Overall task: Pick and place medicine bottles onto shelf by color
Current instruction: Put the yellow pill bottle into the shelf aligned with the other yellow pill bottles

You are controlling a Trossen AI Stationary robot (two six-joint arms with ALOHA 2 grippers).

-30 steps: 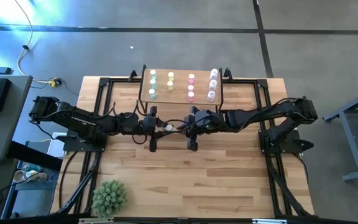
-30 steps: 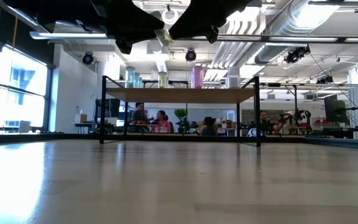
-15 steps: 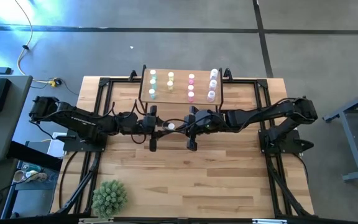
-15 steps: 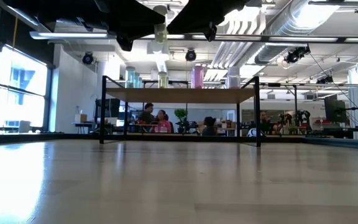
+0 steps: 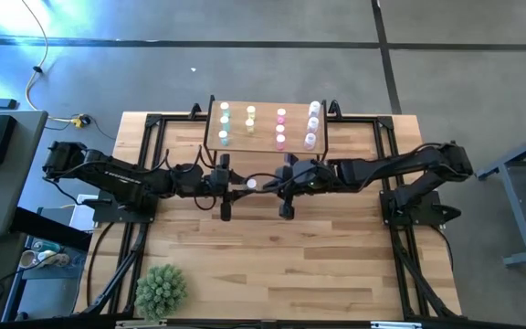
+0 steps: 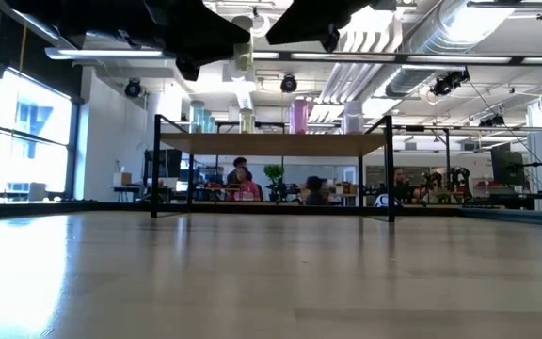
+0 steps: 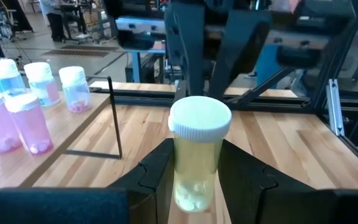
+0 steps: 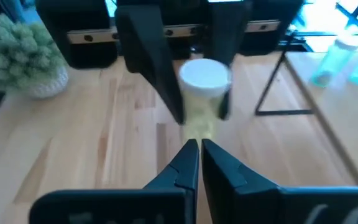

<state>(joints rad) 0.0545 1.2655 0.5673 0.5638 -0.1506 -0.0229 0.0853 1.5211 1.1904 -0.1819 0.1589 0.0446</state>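
Note:
My left gripper (image 5: 243, 185) is over the table's middle, near the shelf, shut on a yellow medicine bottle (image 7: 196, 155) with a white cap (image 5: 251, 184), high above the tabletop (image 6: 243, 55). My right gripper (image 5: 268, 185) faces it from the right, a short way off, shut and empty (image 8: 199, 155). The shelf (image 5: 265, 139) stands at the far middle. Standing on it are columns of green (image 5: 224, 123), yellow (image 5: 250, 119), pink (image 5: 280, 128) and lavender-white (image 5: 312, 123) bottles. My left gripper pinches the yellow bottle's upper body between its two fingers (image 7: 157, 171). The fingers come level from the table's left. The bottle stands upright, cap up, lifted clear of the table.
A spiky green plant ball (image 5: 161, 290) sits near the table's front left corner. The shelf's black legs (image 6: 154, 169) stand on the tabletop, with open room beneath the board. People sit in the room beyond the table (image 6: 243, 184).
My right gripper has risen a little, still close to the bottle. The yellow bottle, tilted between the two grippers a second ago, now stands upright in my left gripper, which has kept its place.

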